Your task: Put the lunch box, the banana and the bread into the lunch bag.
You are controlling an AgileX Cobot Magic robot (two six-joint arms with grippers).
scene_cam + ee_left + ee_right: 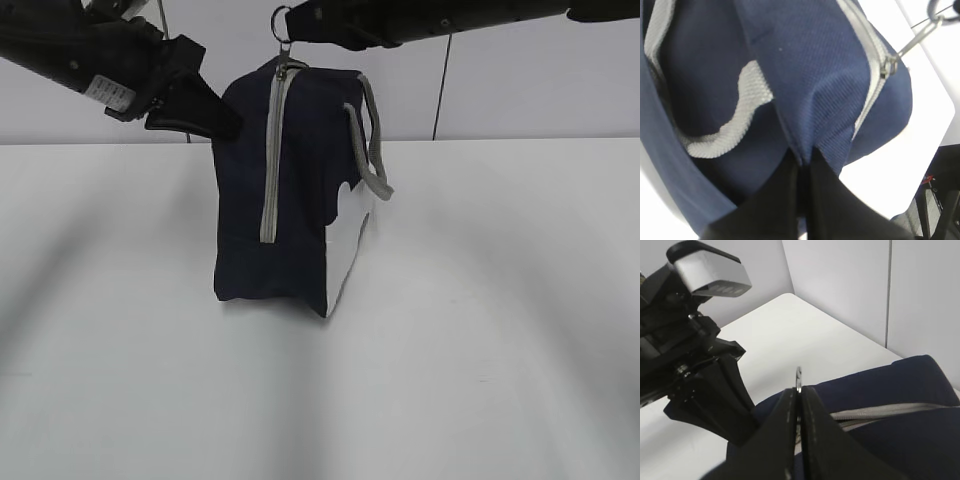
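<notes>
Standing upright mid-table, the bag [280, 190] is zipped shut, with neither lunch box, banana nor bread in sight in any view; whether they are inside cannot be told. Its long side runs away from the exterior camera, so the zipper [272, 160] shows as a grey line climbing the near end up to the top edge. The left gripper [205, 118] comes in from the left at the bag's upper corner, its jaws pinched tight on a fold of the navy fabric, as the left wrist view shows at the crease [805, 150]. The right gripper [290, 30] reaches across from the right and sits directly above the zipper's top end, jaws closed on the pull ring [798, 376], which hangs off the slider [888, 65]. So both grippers are at the same top corner: the left one anchoring the cloth just beside the zipper, the right one straight above its end. My reading is that the next move is a zipper pull with the left arm holding the bag steady. The ring is thin and could slip out of the closed jaws.
</notes>
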